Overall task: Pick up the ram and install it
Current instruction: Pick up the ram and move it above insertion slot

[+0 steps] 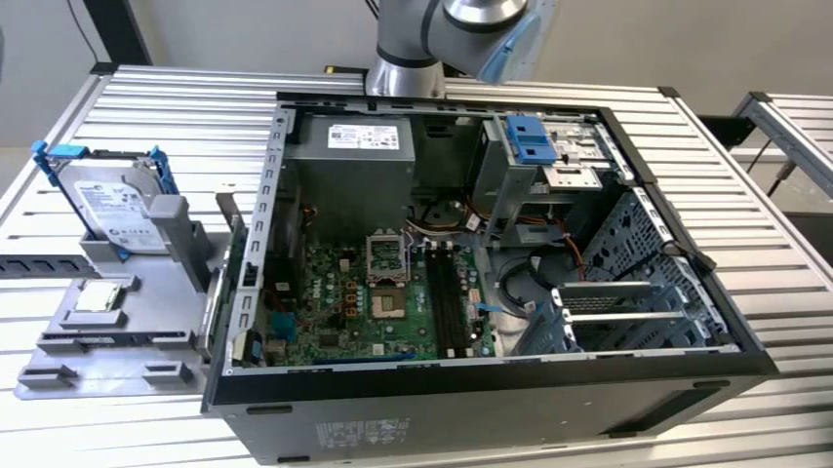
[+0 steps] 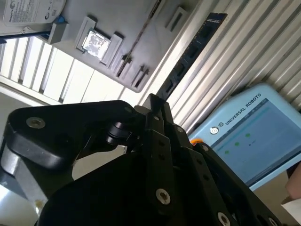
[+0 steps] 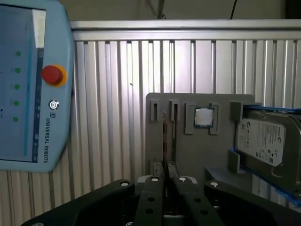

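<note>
Fingers (image 3: 151,193) narrow, clamping the ram (image 2: 193,52); gripper (image 3: 164,175) points down over the grey tray (image 3: 188,150).

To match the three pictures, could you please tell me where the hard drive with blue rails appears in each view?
Exterior view: hard drive standing in the grey holder, at the exterior view's left.
Second wrist view: hard drive cut off at the picture's edge, near the chip.
First wrist view: hard drive on the holder beside the chip.
Shared landmark: the square chip in the holder.
</note>
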`<control>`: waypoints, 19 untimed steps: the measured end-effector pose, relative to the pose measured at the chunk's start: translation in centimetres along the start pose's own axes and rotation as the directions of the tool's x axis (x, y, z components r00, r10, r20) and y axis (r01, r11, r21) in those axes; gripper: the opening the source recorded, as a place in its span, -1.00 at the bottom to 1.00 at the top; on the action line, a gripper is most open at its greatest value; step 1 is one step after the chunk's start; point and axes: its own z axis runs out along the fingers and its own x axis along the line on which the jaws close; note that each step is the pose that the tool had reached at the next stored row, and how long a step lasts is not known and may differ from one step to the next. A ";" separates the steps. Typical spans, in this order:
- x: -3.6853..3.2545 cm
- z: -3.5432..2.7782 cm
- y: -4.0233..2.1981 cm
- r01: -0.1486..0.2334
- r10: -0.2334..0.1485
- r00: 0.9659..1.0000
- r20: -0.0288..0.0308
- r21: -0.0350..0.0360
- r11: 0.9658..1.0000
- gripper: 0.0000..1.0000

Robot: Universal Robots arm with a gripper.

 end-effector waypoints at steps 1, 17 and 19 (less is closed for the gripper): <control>-0.01 -0.24 0.00 0.000 0.000 1.000 0.000 0.000 1.000 -1.00; -0.03 -0.28 -0.74 0.000 0.000 1.000 0.001 0.000 1.000 -1.00; -0.04 -0.29 -0.75 0.000 0.000 1.000 0.001 0.000 1.000 -1.00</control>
